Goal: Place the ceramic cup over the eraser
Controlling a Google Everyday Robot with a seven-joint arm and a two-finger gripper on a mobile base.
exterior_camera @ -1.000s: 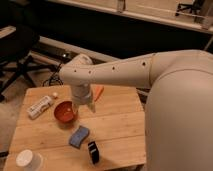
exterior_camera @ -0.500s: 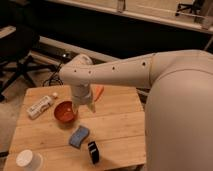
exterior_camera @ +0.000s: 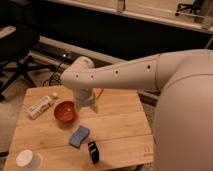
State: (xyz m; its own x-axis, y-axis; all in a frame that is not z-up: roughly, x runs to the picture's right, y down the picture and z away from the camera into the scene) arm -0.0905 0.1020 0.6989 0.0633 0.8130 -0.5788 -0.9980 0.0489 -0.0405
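The white ceramic cup stands at the near left corner of the wooden table. The black eraser stands near the front edge, right of the cup and well apart from it. My gripper hangs from the white arm above the middle of the table, just right of the red bowl, far from both the cup and the eraser. It holds nothing that I can see.
A red-orange bowl sits left of the gripper. A blue sponge pad lies between bowl and eraser. A white labelled bottle lies at the left. An orange object shows behind the arm. An office chair stands beyond the table.
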